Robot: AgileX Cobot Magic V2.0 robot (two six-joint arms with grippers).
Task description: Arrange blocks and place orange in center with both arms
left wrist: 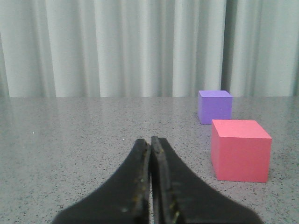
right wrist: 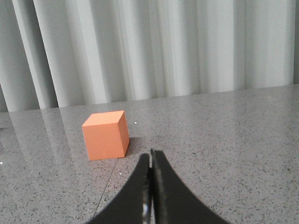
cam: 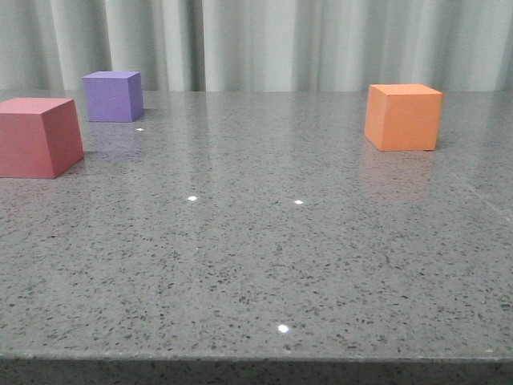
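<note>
The orange cube [cam: 403, 117] stands at the right of the grey table, far from the other two. The pinkish-red cube [cam: 37, 136] stands at the far left, with the purple cube [cam: 113, 95] just behind it. Neither arm shows in the front view. In the left wrist view my left gripper [left wrist: 150, 140] is shut and empty, with the pinkish-red cube [left wrist: 240, 150] and purple cube [left wrist: 214, 106] ahead of it to one side. In the right wrist view my right gripper [right wrist: 150, 153] is shut and empty, a short way from the orange cube [right wrist: 106, 135].
The speckled grey stone table [cam: 264, 265] has its front edge along the bottom of the front view. A pale pleated curtain [cam: 264, 40] hangs behind the table's far edge. A thin seam [right wrist: 110, 179] runs across the table top near the orange cube.
</note>
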